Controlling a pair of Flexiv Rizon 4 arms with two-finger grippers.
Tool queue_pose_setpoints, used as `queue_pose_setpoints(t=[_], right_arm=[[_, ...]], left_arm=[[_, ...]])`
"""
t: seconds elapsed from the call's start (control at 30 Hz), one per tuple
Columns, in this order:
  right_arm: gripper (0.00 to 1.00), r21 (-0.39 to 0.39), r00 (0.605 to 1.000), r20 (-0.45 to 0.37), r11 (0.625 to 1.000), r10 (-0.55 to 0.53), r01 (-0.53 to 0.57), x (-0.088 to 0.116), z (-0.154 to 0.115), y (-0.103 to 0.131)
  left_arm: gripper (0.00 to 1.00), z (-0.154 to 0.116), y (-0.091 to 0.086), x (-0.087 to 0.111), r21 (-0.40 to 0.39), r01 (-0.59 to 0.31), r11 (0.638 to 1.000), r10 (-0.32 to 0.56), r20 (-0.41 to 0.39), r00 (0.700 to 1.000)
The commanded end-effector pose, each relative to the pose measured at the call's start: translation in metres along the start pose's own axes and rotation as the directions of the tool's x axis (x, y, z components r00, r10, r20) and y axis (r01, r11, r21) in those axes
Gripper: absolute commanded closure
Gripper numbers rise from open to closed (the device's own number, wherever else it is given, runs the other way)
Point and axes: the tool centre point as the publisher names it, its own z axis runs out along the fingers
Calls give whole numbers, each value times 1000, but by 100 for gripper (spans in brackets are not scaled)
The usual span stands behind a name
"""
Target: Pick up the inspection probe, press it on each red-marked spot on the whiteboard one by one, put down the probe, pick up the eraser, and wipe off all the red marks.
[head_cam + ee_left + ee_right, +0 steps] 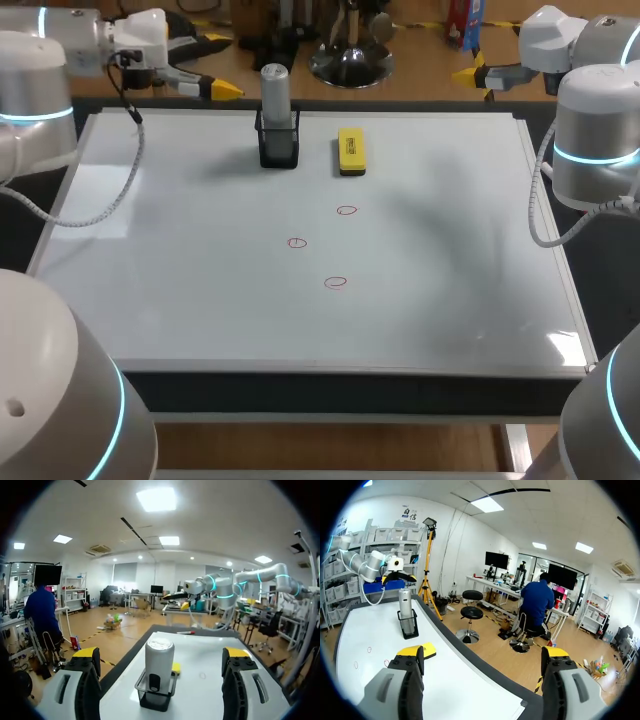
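**Both grippers open and off the board, probe in its holder**

I am taking the small black mesh holder [278, 146] as my landmark; it is sitting near the far edge of the flat white whiteboard [200, 290]. The inspection probe, a silver-grey cylinder [275, 88], is standing upright inside that holder, with nothing gripping it. The yellow block eraser [351, 151] is lying flat just beside the holder, on my right arm's side, and is not touching it.

Three small red-marked spots are showing on the board nearer to me than the holder. The first red ring [346, 210] is lying closest to the holder, in line with the eraser. The second red ring [297, 242] is sitting nearer to me, almost straight out from the holder. The third red ring [335, 283] is lying farthest from it.

My left gripper [162, 656] is hanging in the air beside the holder, on my left arm's side. Its fingers [88, 680] are standing wide apart and holding nothing, with the probe ahead of them and well clear.

My right gripper [482, 656] is hanging well apart from the holder, off the board's far right corner. Its yellow-tipped fingers [559, 680] are also spread and gripping nothing.
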Motion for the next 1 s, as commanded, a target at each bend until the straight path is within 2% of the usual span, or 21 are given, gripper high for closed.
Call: queue_pose_setpoints(t=[0.03, 0.53, 0.8, 1.0], right_arm=[[0, 0, 1000, -1, 1000, 0, 0, 0, 0, 0], [0, 0, 1000, -1, 1000, 0, 0, 0, 0, 0], [0, 0, 1000, -1, 1000, 0, 0, 0, 0, 0], [0, 0, 1000, -1, 1000, 0, 0, 0, 0, 0]], left_arm=[[0, 12, 8, -5, 5, 2, 1000, -2, -28, 1000], [0, 45, 21, 5, -30, -4, 1000, 2, -45, 999], [0, 58, 29, 6, -23, 5, 1000, -6, -44, 999], [0, 66, 35, 5, -54, 5, 999, -9, -73, 997]])
